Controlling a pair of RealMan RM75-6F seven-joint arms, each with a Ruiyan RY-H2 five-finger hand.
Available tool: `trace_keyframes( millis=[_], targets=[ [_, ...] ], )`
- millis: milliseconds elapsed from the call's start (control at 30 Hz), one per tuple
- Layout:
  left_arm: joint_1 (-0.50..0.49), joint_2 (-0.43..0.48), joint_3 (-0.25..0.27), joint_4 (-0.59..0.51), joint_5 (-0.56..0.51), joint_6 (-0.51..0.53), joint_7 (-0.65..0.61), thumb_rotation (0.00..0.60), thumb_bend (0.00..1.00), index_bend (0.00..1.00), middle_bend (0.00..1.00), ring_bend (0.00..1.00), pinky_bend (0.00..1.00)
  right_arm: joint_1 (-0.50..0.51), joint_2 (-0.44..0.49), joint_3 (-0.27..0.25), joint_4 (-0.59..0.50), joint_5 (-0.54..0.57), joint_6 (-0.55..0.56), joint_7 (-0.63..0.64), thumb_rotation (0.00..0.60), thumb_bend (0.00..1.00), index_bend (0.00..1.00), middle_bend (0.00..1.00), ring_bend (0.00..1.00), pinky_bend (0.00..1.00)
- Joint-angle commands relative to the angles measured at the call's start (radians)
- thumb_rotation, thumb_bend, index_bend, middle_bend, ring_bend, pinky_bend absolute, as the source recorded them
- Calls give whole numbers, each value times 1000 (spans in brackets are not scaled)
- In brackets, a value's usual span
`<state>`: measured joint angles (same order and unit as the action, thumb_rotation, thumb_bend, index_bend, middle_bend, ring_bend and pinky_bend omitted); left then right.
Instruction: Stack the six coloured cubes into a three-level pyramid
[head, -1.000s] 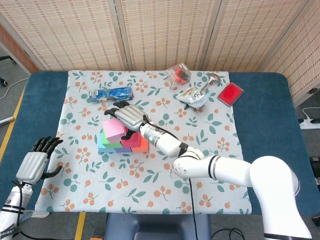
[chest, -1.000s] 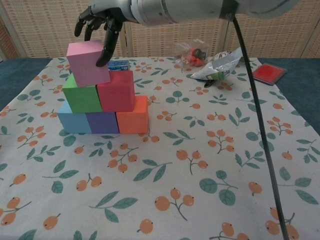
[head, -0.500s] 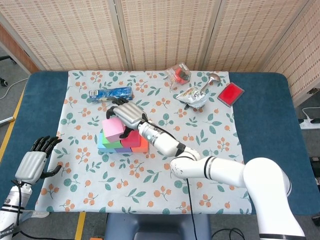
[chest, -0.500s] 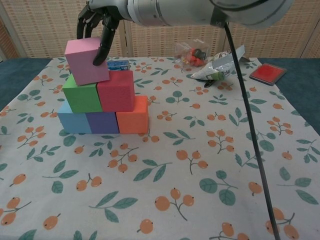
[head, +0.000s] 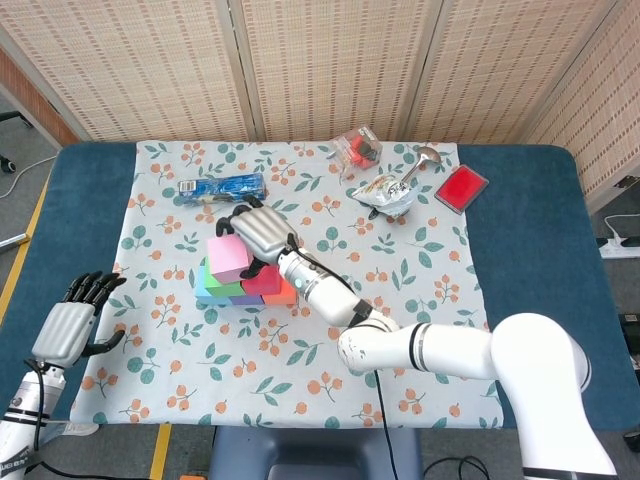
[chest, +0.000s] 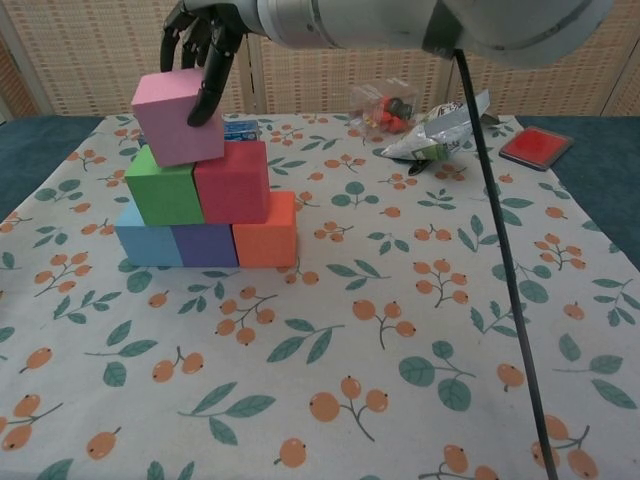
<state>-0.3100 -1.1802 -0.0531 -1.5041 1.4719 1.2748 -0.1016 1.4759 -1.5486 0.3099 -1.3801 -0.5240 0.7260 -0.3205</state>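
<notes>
Right hand (chest: 205, 40) grips the tilted pink cube (chest: 177, 115) by its upper sides — seemingly light, rigid, smooth-faced.

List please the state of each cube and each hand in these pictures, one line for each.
pink cube: top level, tilted, right hand's fingers on it.
green cube: middle level, upright.
red cube: middle level, beside green.
blue cube: bottom row.
purple cube: bottom row, middle.
orange cube: bottom row.
right hand: touches pink cube.
left hand: holds nothing, apart from the stack.
</notes>
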Motion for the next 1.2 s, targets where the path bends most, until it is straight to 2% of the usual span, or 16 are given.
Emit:
trace_keyframes(
  millis=[33, 233, 867, 1200],
  targets=[
    [0, -1, 1, 0, 3, 2, -2, 600, 292, 131, 90, 0, 61, 16, 17, -6, -60, 94, 56, -64, 600, 0, 313, 358, 186, 0],
    [0, -5, 2, 4, 7, 4, -5, 600, 291, 131, 90, 0, 61, 25, 17, 3, -92, 155, 104, -107, 600, 0, 310, 358, 189, 0],
    [8, -11, 6, 17, 12, 15, -25, 600, 292, 131, 90, 0, 61, 16, 5, 15, -87, 191, 109, -140, 600, 0, 321, 358, 189, 0],
    [10, -16, 5, 30, 13, 19, -35, 600, 292, 130, 90, 0, 61, 9, -13, 22, -70, 176, 112, -145, 600, 14, 423, 398, 250, 0]
  ],
)
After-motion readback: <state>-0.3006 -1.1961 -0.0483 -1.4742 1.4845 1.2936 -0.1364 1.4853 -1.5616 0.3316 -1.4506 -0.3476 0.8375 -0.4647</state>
